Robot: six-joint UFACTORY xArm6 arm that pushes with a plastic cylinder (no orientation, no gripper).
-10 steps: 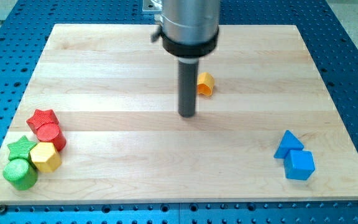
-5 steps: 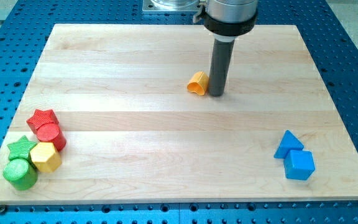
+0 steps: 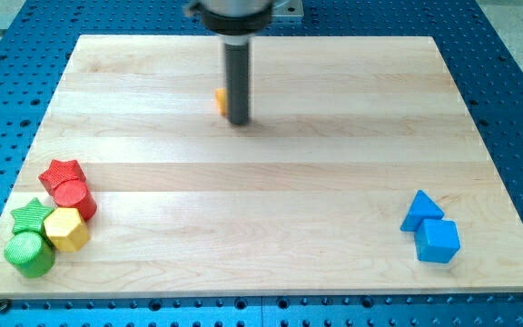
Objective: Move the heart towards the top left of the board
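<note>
The orange heart (image 3: 220, 101) lies on the wooden board (image 3: 261, 227) above the middle, towards the view's top. Most of it is hidden behind my rod; only a sliver shows at the rod's left side. My tip (image 3: 238, 122) rests on the board, touching the heart's right side.
A red star (image 3: 62, 172), red cylinder (image 3: 74, 197), green star (image 3: 30, 215), yellow hexagon (image 3: 65, 228) and green cylinder (image 3: 29, 253) cluster at the view's bottom left. A blue triangle (image 3: 421, 210) and blue cube (image 3: 438, 241) sit at the bottom right.
My tip went round the heart to its right side, then swept left and up, pushing the heart left and slightly towards the view's top. The other blocks have not moved.
</note>
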